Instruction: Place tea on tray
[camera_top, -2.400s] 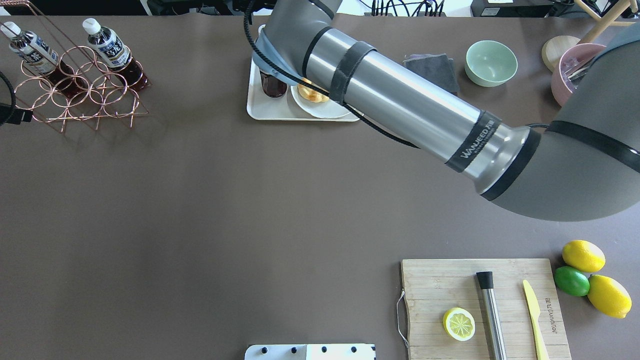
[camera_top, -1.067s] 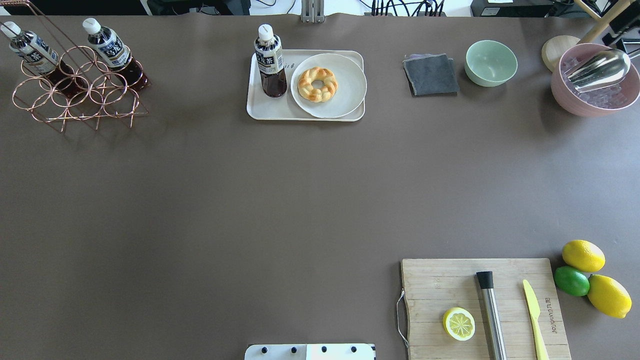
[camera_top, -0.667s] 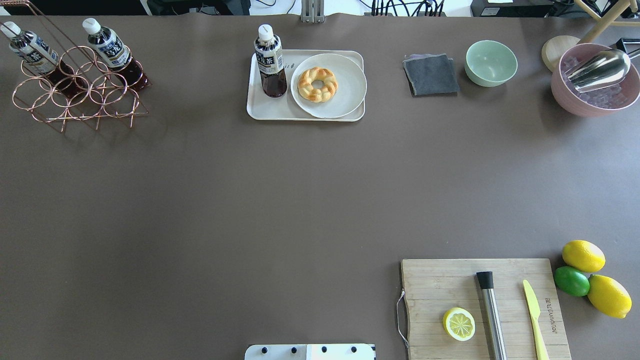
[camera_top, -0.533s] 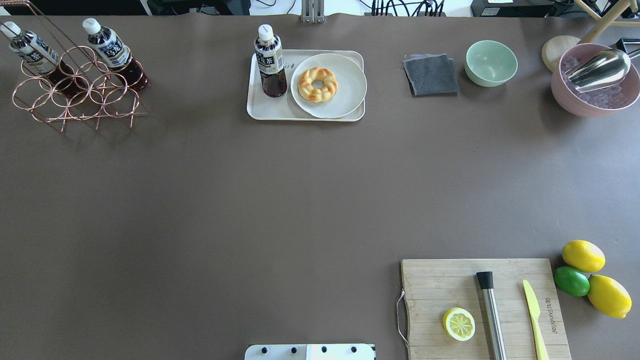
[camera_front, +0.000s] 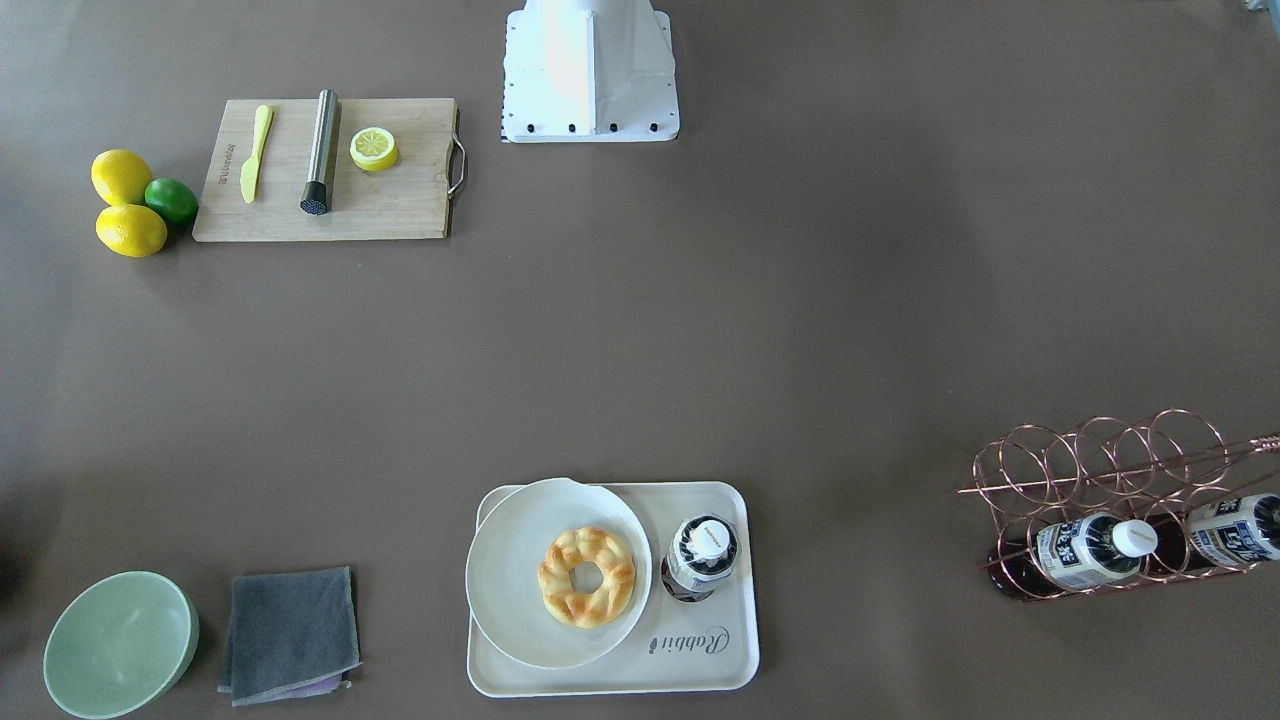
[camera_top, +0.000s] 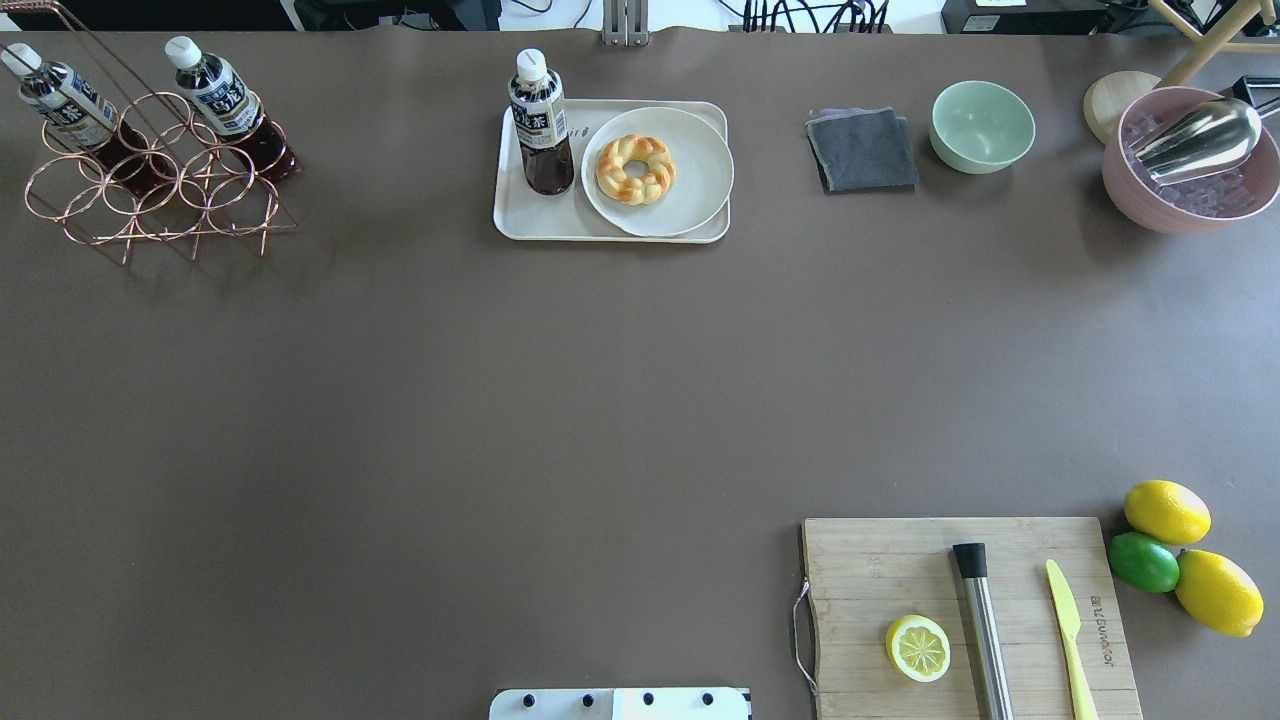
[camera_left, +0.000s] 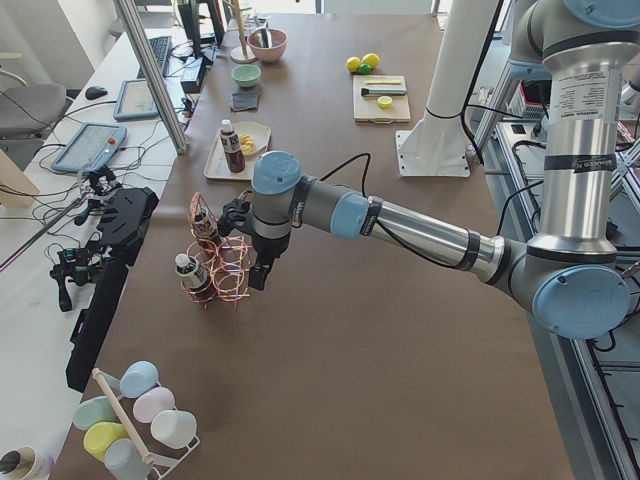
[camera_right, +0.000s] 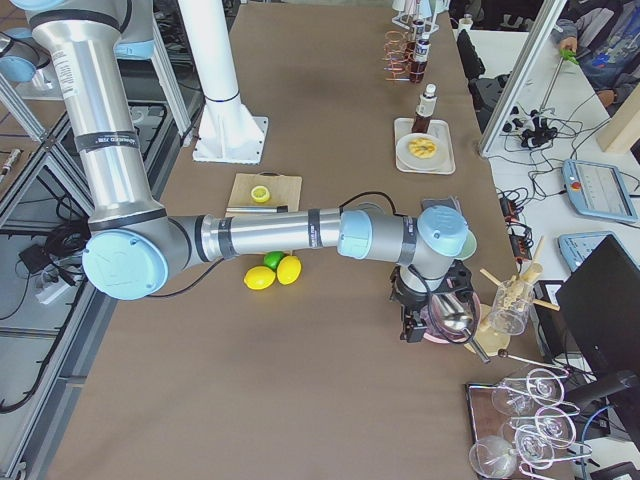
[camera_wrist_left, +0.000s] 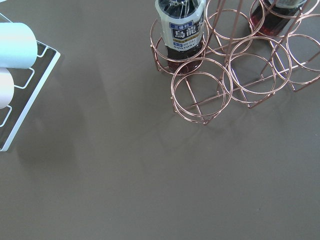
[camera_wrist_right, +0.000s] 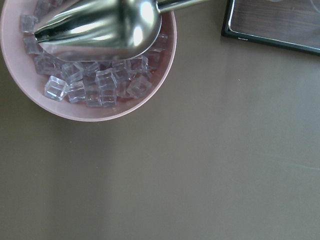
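One tea bottle (camera_top: 540, 125) stands upright on the left part of the cream tray (camera_top: 530, 228), free of any gripper; it also shows in the front view (camera_front: 702, 555) on the tray (camera_front: 700, 665). Two more like it stand in the copper wire rack (camera_top: 160, 190). My left gripper (camera_left: 255, 278) hangs just beside that rack, near its front. My right gripper (camera_right: 412, 325) hangs by the pink bowl (camera_right: 445, 325). Both show only in side views, so I cannot tell whether they are open or shut. The wrist views show no fingers.
A white plate (camera_top: 700, 170) with a doughnut (camera_top: 635, 168) fills the tray's right part. A grey cloth (camera_top: 862, 150), green bowl (camera_top: 982, 125) and ice bowl with scoop (camera_top: 1190, 160) lie along the far edge. A cutting board (camera_top: 880, 570), lemons (camera_top: 1166, 511) and a lime sit near right.
The right arm, which lay over the tray 2.4 s ago, has left the overhead view. The tea bottle stands free on the tray. Nothing on the table has moved over the last second.
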